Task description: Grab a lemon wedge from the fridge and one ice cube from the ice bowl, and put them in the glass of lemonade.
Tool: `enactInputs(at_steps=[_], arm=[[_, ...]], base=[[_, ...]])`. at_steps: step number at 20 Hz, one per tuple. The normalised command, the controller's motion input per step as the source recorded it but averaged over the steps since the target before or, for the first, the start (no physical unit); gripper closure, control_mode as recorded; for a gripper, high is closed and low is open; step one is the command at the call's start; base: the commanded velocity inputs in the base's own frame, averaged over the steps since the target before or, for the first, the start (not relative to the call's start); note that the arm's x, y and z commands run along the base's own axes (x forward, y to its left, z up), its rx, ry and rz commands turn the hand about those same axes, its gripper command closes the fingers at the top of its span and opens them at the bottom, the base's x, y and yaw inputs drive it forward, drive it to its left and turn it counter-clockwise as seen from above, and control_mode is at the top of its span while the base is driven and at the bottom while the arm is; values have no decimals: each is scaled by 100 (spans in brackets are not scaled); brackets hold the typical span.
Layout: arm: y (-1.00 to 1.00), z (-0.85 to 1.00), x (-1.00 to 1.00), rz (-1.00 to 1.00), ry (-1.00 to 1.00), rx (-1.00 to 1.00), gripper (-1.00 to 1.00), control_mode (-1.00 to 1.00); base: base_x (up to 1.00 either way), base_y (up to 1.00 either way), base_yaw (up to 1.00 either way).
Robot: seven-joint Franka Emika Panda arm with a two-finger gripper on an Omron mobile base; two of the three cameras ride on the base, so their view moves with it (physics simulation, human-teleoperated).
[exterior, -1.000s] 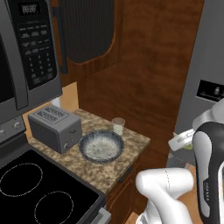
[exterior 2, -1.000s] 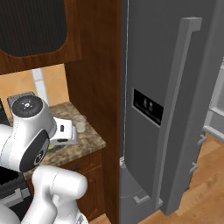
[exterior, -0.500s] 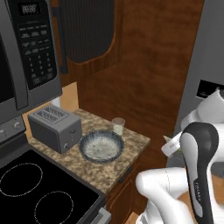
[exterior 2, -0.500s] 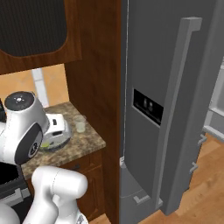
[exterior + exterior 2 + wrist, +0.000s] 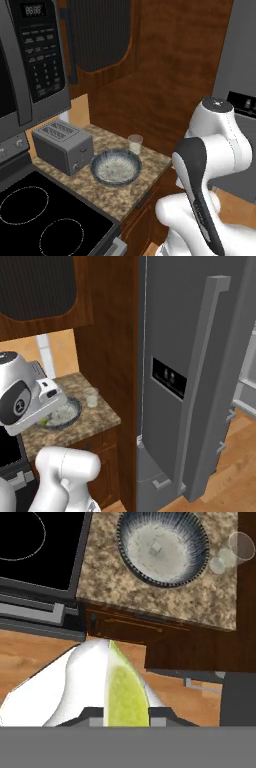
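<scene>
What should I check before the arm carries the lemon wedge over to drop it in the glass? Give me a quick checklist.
1. Wedge in the grip: ok. The lemon wedge sits between the tips of the shut gripper.
2. Glass upright: ok. The glass stands on the counter near the back wall.
3. Glass free of neighbours: ok. It stands apart from the bowl.
4. Hand over the glass: not ok. In the hand view the glass is far off toward the top right corner.
5. Path over the counter: ok. The toaster stands beyond the bowl, away from the glass.
6. Ice cube ready: cannot tell. A small pale lump shows in the bowl.
</scene>
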Motion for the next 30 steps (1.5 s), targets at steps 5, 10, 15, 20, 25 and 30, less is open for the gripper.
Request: enactInputs(at_steps=[5,10,15,20,25,30], arm=[[0,-10,0,37,18,-22,100,-100],[-5,3,2,41,0,-19,100,-100],[-3,0,0,42,-19,-24,100,-100],[0,0,5,37,-8,-33,100,-100],[0,0,24,32,5,-40,100,-100],[2,0,28,27,2,-34,100,-100]], base=[[0,0,0],[0,0,0],[0,0,0],[0,0,0],[0,0,0],[0,0,0]])
